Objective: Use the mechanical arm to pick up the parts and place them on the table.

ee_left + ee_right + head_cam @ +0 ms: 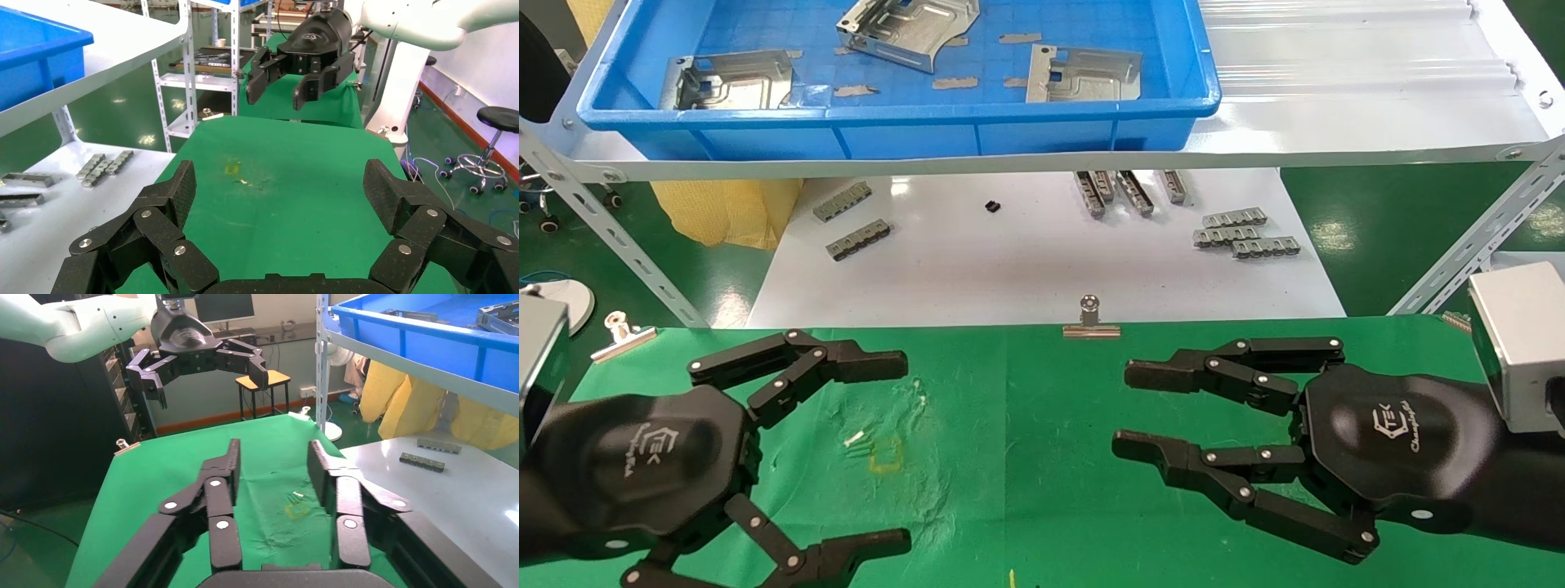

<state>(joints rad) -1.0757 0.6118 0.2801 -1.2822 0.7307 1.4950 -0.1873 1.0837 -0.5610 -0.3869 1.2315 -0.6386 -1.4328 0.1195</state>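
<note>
1. Left gripper (pixel 891 445) and right gripper (pixel 1128 408) hover over the green table (pixel 1009 457), fingers spread apart, holding nothing.
2. Three silver parts (pixel 907 28) lie in the blue tray (pixel 895 122) on the far shelf, well beyond both grippers.

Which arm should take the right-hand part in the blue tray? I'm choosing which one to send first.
Probably the right. The right gripper hovers open over the green table, roughly below that part in the blue tray. The left gripper, also open, sits farther across.
</note>
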